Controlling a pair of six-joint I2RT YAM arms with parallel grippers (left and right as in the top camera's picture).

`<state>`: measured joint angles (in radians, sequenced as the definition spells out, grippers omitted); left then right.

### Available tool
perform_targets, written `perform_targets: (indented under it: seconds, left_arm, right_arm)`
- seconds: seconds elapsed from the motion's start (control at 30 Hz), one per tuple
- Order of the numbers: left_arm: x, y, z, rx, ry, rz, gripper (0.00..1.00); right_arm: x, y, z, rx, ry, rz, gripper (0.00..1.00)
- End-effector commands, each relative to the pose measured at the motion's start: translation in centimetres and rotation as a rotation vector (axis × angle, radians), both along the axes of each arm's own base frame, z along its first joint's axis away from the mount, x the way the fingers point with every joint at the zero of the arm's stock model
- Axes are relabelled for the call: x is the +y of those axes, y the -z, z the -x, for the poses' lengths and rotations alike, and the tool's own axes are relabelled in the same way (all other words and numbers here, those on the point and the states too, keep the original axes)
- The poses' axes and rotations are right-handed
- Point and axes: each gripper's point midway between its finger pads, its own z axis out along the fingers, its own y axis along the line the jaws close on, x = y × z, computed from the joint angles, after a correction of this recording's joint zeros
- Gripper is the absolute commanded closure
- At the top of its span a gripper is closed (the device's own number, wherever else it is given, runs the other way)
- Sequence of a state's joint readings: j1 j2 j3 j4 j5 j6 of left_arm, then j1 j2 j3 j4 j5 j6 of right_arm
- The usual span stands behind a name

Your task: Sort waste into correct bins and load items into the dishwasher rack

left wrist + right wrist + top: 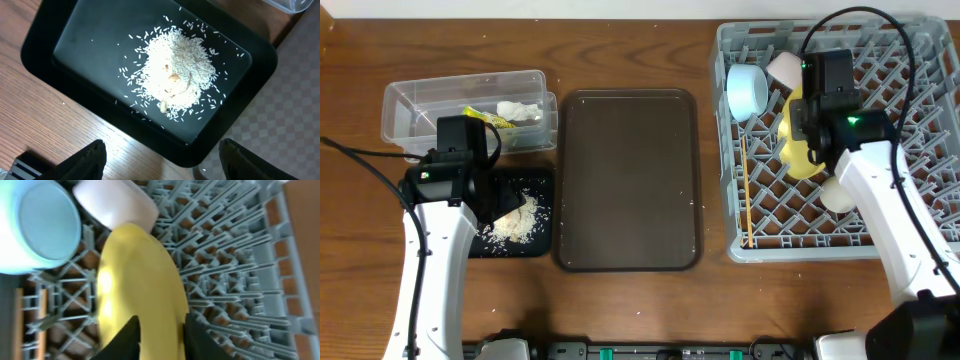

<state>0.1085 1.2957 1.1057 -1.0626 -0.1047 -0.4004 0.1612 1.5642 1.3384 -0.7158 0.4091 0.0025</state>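
Note:
The rice (pixel 175 70) lies heaped in the black tray (pixel 90 45), which sits at the left in the overhead view (pixel 542 245). My left gripper (pixel 162 150) hangs open and empty over the tray's near edge (pixel 498 205). The clear tub (pixel 400 100) holds the snack wrapper (pixel 485 117) and the tissue (pixel 518 110). In the grey rack (pixel 920 60) my right gripper (pixel 161 330) is opening around the rim of the yellow plate (pixel 135 270), which stands on edge (pixel 800 150). The blue bowl (pixel 747 90), pale cup (pixel 785 68), white bowl (pixel 838 195) and chopsticks (pixel 746 190) are in the rack.
The large brown serving tray (pixel 630 180) lies between the black tray and the rack; its textured surface shows beside the black tray in the left wrist view (pixel 290 110). Upright pegs (pixel 225 255) crowd the rack to the right of the plate.

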Motion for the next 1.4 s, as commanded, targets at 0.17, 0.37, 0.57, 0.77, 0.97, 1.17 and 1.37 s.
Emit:
perform_targets:
  seconds: [0.17, 0.37, 0.57, 0.77, 0.97, 1.17, 1.37]
  left_arm:
    - [0.2, -0.3, -0.1, -0.010, -0.012, -0.007, 0.17]
    - [-2.6, -2.0, -2.7, -0.092, 0.203, -0.001, 0.12]
    - [-7.8, -2.2, -4.4, -0.147, 0.436, 0.081, 0.11]
    - [-8.3, -0.5, -0.7, 0.034, 0.492, 0.109, 0.09]
    - [-8.0, 0.4, 2.5, 0.160, 0.485, 0.127, 0.09]
    - [-7.9, 0.6, 4.1, 0.132, 0.480, 0.128, 0.08]
    - [-7.9, -2.1, 4.3, -0.119, 0.498, 0.090, 0.04]
  right_arm:
    - [3.2, -3.9, 1.7, -0.097, -0.057, -0.231, 0.43]
    - [7.8, -5.7, 2.7, -0.103, -0.257, -0.482, 0.34]
    - [9.7, -3.6, 3.8, 0.013, -0.311, -0.570, 0.21]
    - [8.4, -0.7, 6.3, 0.165, -0.192, -0.547, 0.01]
    - [7.0, 0.8, 8.8, 0.266, -0.079, -0.517, 0.01]
    - [7.6, 1.7, 11.0, 0.280, -0.079, -0.519, 0.01]
    - [8.5, 2.0, 12.3, 0.100, -0.153, -0.544, 0.01]
